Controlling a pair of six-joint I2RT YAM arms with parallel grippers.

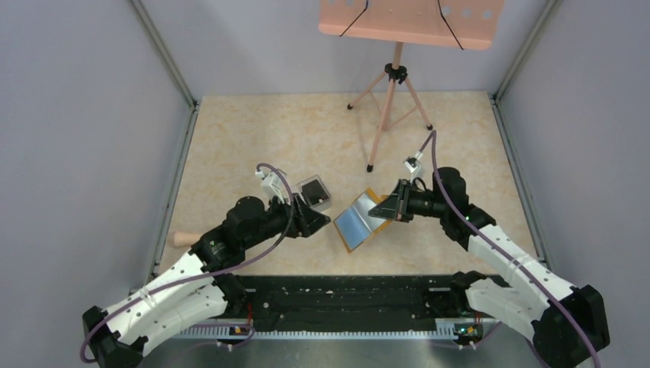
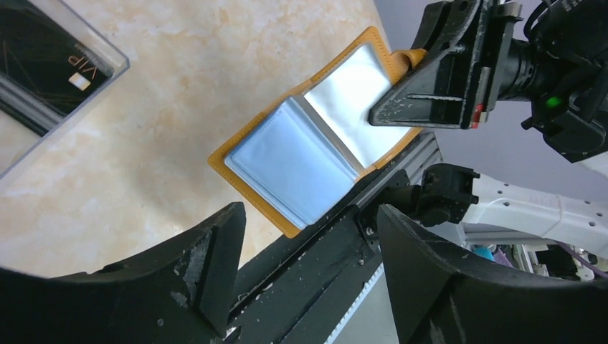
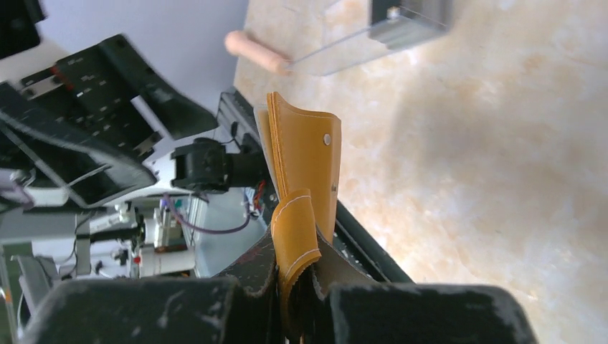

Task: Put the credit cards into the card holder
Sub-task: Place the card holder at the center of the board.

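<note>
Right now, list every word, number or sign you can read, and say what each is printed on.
"VIP": on the dark credit card inside the clear plastic box.
Finer print beside it on that card: too small to read.
card holder: no text visible.

Bright even light; glare on card holder [image 2: 308, 147] pockets; near fingers [image 3: 143, 312] blurred.

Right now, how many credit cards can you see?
1: a black VIP card lies in the clear plastic box, left of the open orange card holder in the top view. More may be stacked underneath, hidden.
</note>
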